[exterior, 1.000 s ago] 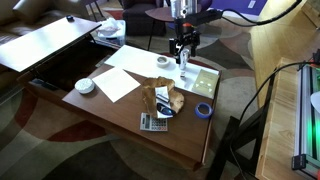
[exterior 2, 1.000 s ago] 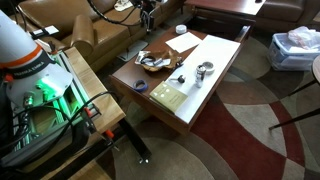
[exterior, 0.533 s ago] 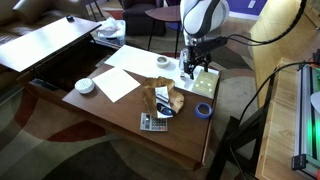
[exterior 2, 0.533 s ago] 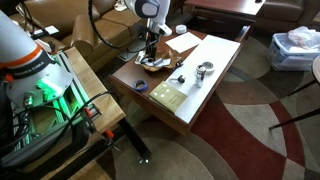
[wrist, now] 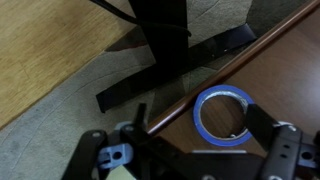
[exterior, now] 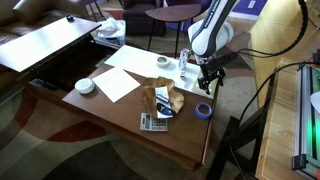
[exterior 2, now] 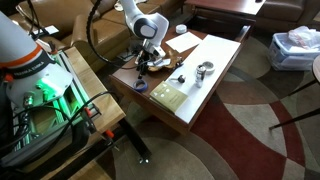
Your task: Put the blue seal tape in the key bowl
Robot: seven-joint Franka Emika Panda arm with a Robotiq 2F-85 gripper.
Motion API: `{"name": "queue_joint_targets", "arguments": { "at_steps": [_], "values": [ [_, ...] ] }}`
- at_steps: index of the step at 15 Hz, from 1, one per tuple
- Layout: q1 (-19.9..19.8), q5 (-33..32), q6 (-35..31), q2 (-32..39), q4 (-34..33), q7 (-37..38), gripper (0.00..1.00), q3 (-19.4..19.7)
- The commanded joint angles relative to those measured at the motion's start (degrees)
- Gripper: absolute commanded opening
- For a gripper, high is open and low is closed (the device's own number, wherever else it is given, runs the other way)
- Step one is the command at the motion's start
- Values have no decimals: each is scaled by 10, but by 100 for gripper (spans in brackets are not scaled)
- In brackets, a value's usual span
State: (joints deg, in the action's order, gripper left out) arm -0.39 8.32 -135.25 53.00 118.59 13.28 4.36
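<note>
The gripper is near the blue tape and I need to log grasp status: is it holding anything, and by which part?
Nothing is held. The gripper hangs open above the blue seal tape, which lies flat on the table, untouched.

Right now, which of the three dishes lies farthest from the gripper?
The plain white round bowl; the tan key bowl and small white cup sit closer.

blue seal tape [exterior: 204, 110]: bright-blue ring, flat near table [exterior: 112, 116] edge | key bowl [exterior: 163, 98]: tan, lumpy, apart from tape
</note>
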Motion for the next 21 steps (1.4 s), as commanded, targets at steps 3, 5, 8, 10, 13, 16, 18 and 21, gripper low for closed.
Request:
{"name": "queue_joint_targets", "arguments": {
  "at_steps": [3,5,8,10,13,16,18,21],
  "values": [
    [-39,23,-138,-13,43,-64,100,-31],
    [-83,40,-194,18,38,-116,100,-60],
    [-131,46,-241,63,31,-147,100,-79],
    [-150,40,-238,87,21,-158,100,-84],
    [-135,35,-234,115,14,-144,100,-80],
    [-117,35,-237,135,5,-132,82,-85],
    [-108,37,-244,147,-3,-127,81,-90],
    [-104,45,-264,168,-27,-110,52,-94]
  ]
}}
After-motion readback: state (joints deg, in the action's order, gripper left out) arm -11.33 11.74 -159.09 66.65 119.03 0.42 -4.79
